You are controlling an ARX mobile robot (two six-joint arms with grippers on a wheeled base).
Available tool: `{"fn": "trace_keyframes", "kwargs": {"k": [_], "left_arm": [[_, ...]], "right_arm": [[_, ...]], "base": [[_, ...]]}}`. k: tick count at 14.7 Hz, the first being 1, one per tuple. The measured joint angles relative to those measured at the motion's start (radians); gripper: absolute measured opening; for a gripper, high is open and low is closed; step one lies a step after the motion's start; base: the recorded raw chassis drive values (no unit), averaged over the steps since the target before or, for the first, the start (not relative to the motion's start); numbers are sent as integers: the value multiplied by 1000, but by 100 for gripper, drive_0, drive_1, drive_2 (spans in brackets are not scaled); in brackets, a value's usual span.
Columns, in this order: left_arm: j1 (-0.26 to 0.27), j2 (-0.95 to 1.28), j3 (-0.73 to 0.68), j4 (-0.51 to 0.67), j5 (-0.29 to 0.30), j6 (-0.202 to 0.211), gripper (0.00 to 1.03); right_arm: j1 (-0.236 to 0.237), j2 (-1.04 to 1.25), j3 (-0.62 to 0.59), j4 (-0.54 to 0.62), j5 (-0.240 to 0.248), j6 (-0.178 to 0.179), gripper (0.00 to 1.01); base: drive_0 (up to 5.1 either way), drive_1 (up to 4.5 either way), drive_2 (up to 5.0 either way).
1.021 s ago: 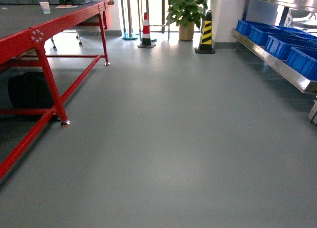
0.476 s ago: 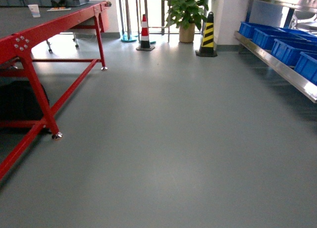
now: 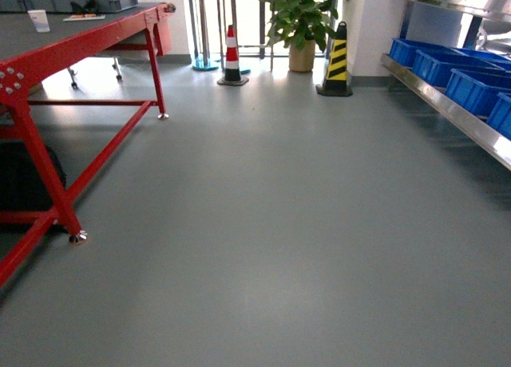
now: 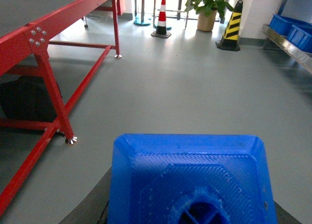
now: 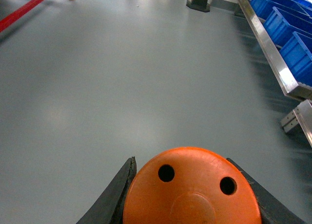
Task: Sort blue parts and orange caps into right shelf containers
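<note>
In the left wrist view a blue part fills the lower frame, stud end toward the camera, and my left gripper is shut on it, with dark fingers showing at its sides. Held in my right gripper, which is shut on it, is an orange cap with two dark holes in its flat top. The right shelf containers, open blue crates, stand in a row on a metal shelf at the right, and the crates also show in the right wrist view. Neither gripper appears in the head view.
A long red-framed table runs along the left, with a black bag under it and a cup on top. At the far end stand a red-white cone, a yellow-black cone and a potted plant. Grey floor lies between.
The head view has shifted: the red table's near leg slid toward the lower left and the blue crates slid toward the right edge.
</note>
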Motion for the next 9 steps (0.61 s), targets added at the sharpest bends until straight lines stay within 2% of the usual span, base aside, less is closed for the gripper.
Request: {"fn": "trace_keyframes", "kwargs": {"k": [9], "left_arm": [[1, -1, 0, -2, 0, 0, 44]], "right_arm": [[0, 3, 0, -3, 2, 0, 43]], "base": [[13, 430, -403]]}}
